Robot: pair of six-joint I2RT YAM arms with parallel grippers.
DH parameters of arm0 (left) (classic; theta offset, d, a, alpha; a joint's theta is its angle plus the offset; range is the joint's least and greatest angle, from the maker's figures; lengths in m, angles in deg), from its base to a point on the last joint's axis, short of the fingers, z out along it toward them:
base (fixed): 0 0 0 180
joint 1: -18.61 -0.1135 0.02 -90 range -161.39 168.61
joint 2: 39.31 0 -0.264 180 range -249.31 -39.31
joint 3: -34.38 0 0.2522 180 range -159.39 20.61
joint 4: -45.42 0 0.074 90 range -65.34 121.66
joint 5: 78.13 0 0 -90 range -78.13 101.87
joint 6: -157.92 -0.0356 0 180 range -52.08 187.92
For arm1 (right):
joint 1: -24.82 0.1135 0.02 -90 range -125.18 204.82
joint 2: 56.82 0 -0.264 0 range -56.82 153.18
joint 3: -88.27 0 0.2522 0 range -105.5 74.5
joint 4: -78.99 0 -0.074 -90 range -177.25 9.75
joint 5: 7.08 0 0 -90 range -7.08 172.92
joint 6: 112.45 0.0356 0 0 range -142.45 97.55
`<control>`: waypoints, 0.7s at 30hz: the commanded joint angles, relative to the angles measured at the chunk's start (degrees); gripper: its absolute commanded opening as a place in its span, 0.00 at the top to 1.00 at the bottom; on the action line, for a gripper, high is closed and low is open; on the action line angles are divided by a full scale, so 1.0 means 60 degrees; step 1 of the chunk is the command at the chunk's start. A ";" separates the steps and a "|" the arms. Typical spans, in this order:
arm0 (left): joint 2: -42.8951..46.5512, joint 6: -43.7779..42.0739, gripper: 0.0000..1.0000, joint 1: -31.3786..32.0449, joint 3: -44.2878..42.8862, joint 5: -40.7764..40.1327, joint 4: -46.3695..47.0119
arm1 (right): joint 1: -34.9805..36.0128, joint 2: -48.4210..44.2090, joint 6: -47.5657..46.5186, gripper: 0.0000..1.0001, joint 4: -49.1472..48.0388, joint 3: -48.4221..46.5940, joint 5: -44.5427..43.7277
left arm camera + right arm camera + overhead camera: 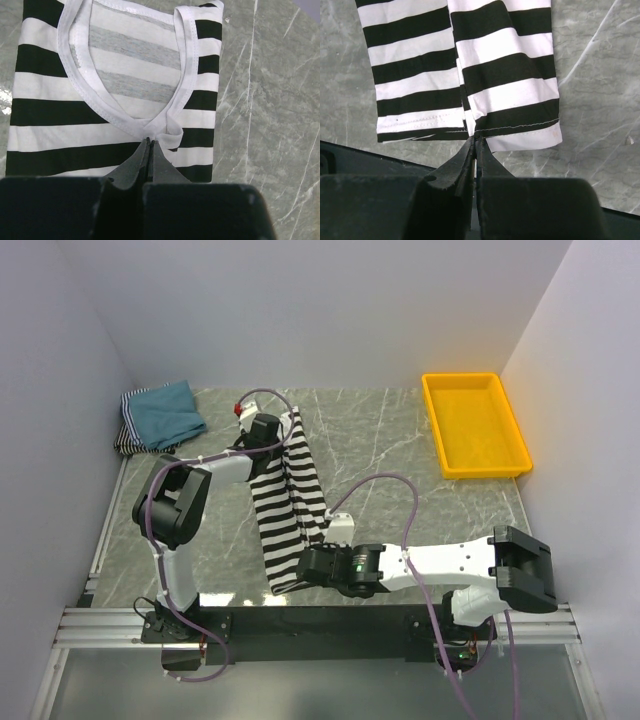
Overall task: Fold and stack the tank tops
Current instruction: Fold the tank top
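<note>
Left claw (149, 145) is clenched on the neck end of the black-and-white striped tank top (285, 490), right claw (475, 140) on its hem, probably to hold the long fold stretched flat on the bench (380, 440).

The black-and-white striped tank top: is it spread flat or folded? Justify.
Folded lengthwise: the striped tank top lies as a narrow strip, two hem layers overlapping at its near end.

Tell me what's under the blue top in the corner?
Finely striped cloth peeks out beneath the teal-blue top along its left edge. The rest is covered, so how many pieces lie there cannot be told.
</note>
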 commanded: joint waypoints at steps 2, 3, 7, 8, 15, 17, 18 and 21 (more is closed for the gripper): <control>0.0263 0.0163 0.99 -0.0105 0.0005 0.0131 0.0134 | 0.0182 0.0122 0.0062 0.99 -0.0196 -0.0340 -0.0044; 0.0234 0.0178 0.99 -0.0105 0.0004 0.0131 0.0090 | 0.0211 0.0123 0.0018 0.99 -0.0255 -0.0340 -0.0029; 0.0161 0.0237 0.99 -0.0119 0.0004 0.0116 0.0031 | 0.0211 0.0152 -0.0099 0.99 -0.0680 -0.0223 0.0191; 0.0131 0.0251 0.99 -0.0119 0.0004 0.0088 -0.0012 | 0.0211 0.0195 -0.0158 0.99 -0.0782 -0.0208 0.0234; 0.0043 0.0237 0.99 -0.0163 0.0078 0.0117 -0.0042 | 0.0225 0.0766 -0.0319 0.99 -0.1310 -0.0208 0.0630; 0.0043 0.0237 0.99 -0.0178 0.0107 0.0131 -0.0013 | 0.0226 0.0869 -0.0378 0.98 -0.1470 -0.0194 0.0733; 0.0029 0.0251 0.99 -0.0178 0.0121 0.0131 -0.0013 | 0.0226 0.0957 -0.0378 0.97 -0.1544 -0.0165 0.0762; -0.0015 0.0237 0.99 -0.0193 0.0122 0.0204 0.0002 | 0.0211 0.1045 -0.0363 0.94 -0.1793 -0.0033 0.0879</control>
